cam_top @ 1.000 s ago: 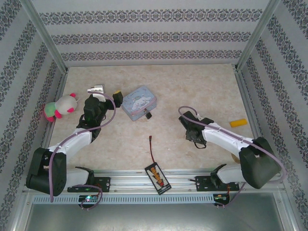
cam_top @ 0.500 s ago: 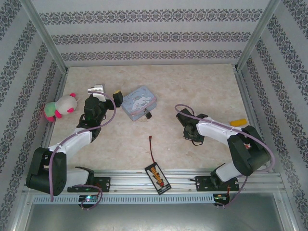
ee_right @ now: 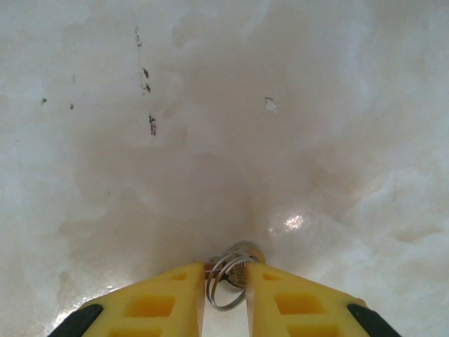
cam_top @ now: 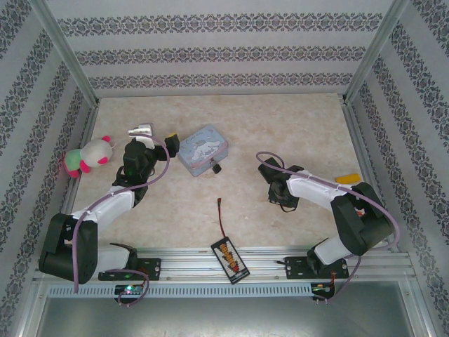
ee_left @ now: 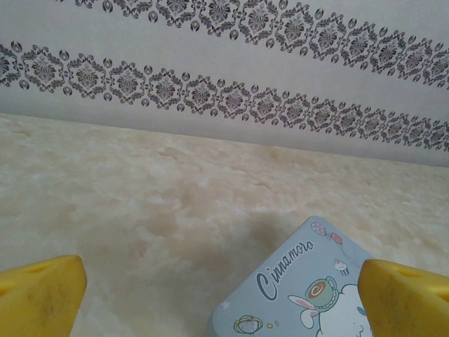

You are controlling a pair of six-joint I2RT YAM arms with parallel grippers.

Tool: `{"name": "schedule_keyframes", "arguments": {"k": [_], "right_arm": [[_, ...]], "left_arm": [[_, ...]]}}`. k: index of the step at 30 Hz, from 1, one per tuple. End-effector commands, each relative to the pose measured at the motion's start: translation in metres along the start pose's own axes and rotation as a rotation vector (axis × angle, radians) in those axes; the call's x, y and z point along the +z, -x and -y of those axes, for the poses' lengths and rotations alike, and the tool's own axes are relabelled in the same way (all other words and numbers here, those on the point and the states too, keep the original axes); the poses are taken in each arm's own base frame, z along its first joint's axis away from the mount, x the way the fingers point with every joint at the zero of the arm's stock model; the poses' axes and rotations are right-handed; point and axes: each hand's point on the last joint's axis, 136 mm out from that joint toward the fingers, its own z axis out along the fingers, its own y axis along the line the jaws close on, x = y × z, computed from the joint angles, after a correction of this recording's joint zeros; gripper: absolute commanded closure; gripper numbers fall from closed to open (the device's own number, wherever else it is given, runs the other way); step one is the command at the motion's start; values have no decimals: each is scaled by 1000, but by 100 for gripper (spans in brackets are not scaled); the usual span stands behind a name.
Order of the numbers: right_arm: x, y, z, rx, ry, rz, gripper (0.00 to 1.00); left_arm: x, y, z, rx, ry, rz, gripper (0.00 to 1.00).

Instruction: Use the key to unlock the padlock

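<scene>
The key (ee_right: pixel 238 254), a small silvery key on a wire ring, lies on the table with its head pinched between my right gripper's (ee_right: pixel 226 270) yellow fingers. From above, the right gripper (cam_top: pixel 269 174) points down at the table right of centre. The padlock (cam_top: pixel 216 168) is a tiny dark body at the near corner of the pale-blue cartoon tin (cam_top: pixel 203 149). My left gripper (cam_top: pixel 156 135) hovers wide open just left of that tin. In the left wrist view, the left gripper (ee_left: pixel 223 302) has its yellow fingertips (ee_left: pixel 38 295) far apart, with the tin's lid (ee_left: pixel 309 288) below them.
A white and pink plush toy (cam_top: pixel 88 156) lies by the left wall. A yellow block (cam_top: pixel 346 179) sits near the right wall. A black device with an orange label (cam_top: pixel 231 258) rests at the near edge, its red wire ending in a red tip (cam_top: pixel 222 203).
My right arm folded in and its gripper shifted a little left and back while its jaws closed onto the key. The left arm has not moved.
</scene>
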Motion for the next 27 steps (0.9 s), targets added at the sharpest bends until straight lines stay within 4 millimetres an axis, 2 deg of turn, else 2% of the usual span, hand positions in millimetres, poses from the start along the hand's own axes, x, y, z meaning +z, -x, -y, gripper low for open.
{"name": "schedule_keyframes", "arguments": {"k": [1,18,27], "right_arm": [[2,-2,4,19,-17,-13,76],[4,-9,8,14,-41,-61,74],[-1,-4,8,28,-7,-34,93]], "left_arm": [[1,5,2,-1,7,3,1],[-4,3,-2,12,29,-2,1],[-8,6,-4,18,43,2,1]]}}
